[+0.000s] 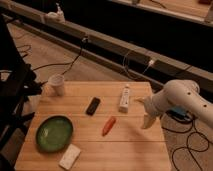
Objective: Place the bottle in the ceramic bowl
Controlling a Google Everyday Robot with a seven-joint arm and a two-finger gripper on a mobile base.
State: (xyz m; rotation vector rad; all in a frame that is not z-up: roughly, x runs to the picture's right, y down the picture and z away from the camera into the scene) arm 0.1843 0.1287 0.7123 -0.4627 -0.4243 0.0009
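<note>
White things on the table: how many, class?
3: the cup far left, the bottle far right, a block at the near edge. The gripper hangs over the table, right side.

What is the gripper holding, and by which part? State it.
Nothing. The gripper hangs near the table's right edge, apart from the bottle lying flat.
</note>
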